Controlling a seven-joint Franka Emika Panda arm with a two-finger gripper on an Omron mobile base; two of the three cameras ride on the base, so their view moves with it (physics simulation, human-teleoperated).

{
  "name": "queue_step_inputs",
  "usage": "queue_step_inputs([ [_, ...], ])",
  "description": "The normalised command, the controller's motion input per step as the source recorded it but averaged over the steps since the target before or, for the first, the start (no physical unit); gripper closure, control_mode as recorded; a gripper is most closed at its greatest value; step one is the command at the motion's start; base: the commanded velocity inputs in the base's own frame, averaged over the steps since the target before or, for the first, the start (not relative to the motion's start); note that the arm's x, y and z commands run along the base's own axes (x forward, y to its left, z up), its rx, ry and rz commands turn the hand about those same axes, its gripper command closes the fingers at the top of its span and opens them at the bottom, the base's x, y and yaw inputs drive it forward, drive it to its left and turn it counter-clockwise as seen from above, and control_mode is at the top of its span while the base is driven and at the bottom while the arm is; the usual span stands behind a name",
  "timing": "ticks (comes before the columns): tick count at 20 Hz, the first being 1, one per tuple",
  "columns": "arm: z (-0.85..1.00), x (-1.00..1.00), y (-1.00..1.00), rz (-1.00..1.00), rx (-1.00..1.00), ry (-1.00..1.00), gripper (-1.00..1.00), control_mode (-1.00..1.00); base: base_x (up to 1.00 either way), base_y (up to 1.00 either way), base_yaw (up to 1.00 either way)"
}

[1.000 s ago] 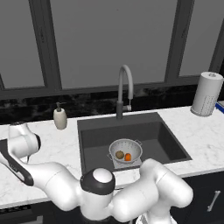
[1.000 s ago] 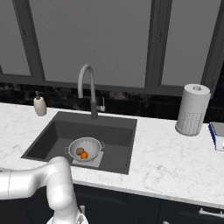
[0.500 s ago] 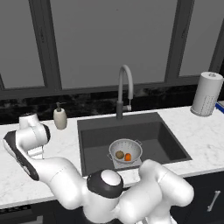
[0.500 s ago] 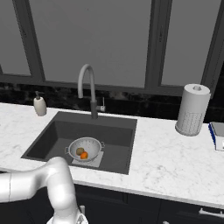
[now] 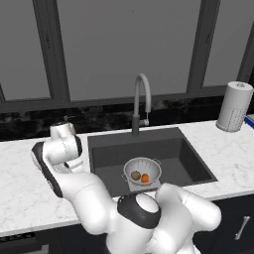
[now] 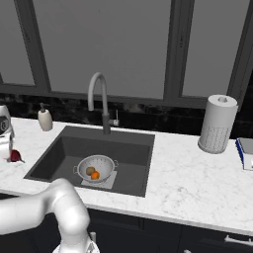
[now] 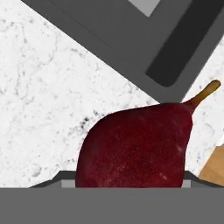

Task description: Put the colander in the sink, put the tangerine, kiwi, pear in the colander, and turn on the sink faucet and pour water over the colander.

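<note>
Right now the tool (image 6: pixel 6 148) is hanging at the left edge of the right base view, directly over the pear (image 7: pixel 138 146); its jaws are gripping the fruit. The pear is held above the white marble surface (image 7: pixel 48 100), filling the hand view's lower centre. Firm, smooth and probably slippery, it is best gripped across its broad belly, not the stem.

Arm: white, dark-jointed, folded far out to the robot's left, elbow low, wrist turned downward. Gripper (image 6: pixel 5 148): pointing down; jaws gripping the pear.
</note>
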Motion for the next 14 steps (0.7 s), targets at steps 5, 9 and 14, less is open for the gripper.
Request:
queue_step_inputs([
  [5,0.13,0.0,-1.0,0.25,0.12,0.0,1.0,-1.0,0.0,0.0,0.0],
  [9,0.05,0.02,-1.0,0.27,0.13,0.0,1.0,-1.0,0.0,0.0,0.0],
  [14,0.0,0.01,-1.0,0.28,0.13,0.0,1.0,-1.0,0.0,0.0,0.0],
])
